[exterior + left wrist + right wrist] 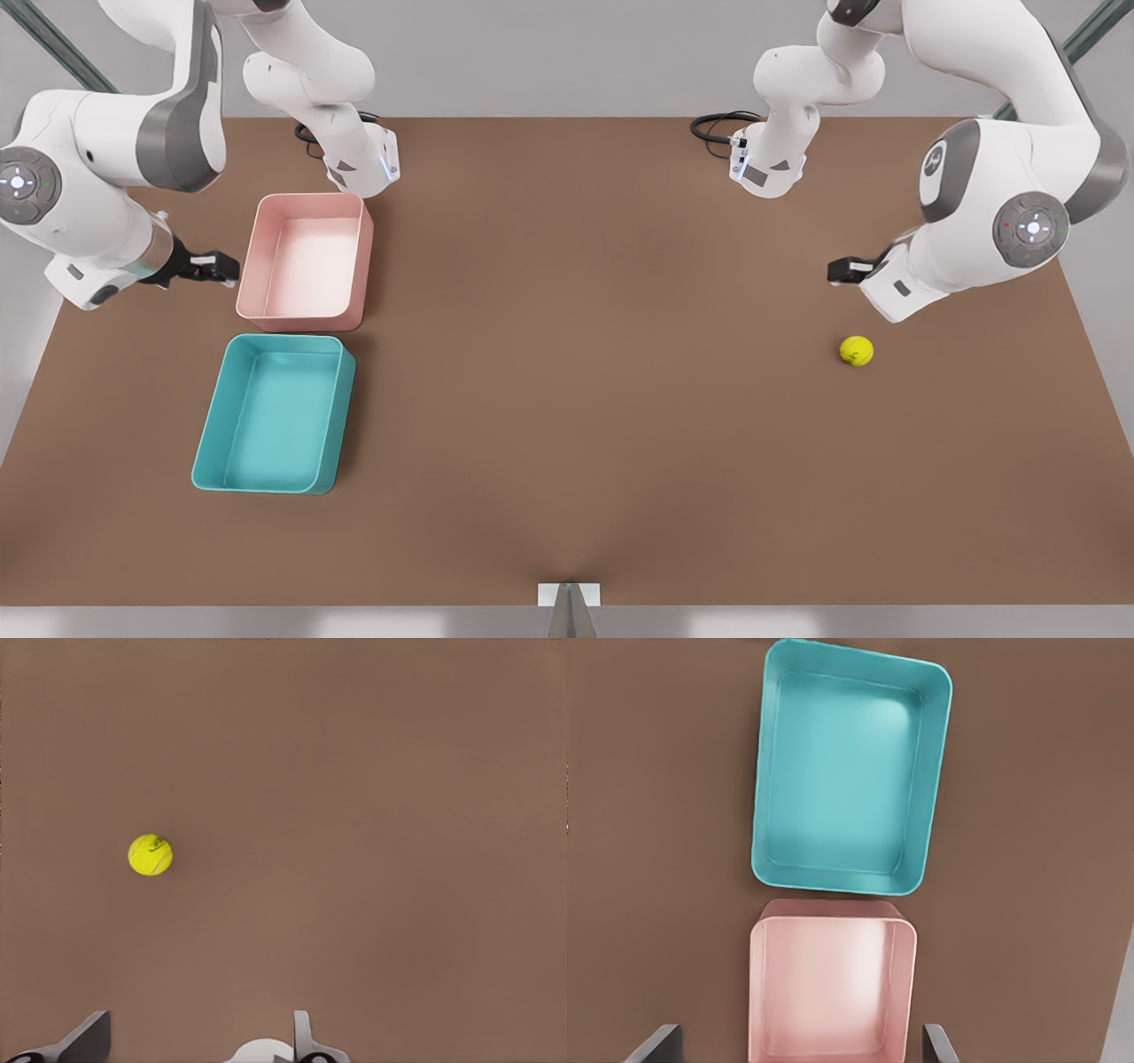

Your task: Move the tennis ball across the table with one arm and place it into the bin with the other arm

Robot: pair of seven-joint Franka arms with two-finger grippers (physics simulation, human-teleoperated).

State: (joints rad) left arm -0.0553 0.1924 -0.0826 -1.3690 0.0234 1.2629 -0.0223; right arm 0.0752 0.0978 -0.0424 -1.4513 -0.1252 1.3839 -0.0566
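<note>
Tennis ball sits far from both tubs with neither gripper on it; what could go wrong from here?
1. The tennis ball lies loose on the bare table; the open left gripper, hovering beside it, could nudge it rolling instead of grasping.
2. The bin is across the table, so a weak push may leave the ball short of the open right gripper.
3. The pink tub almost touches the bin; a sloppy drop could land there.
</note>
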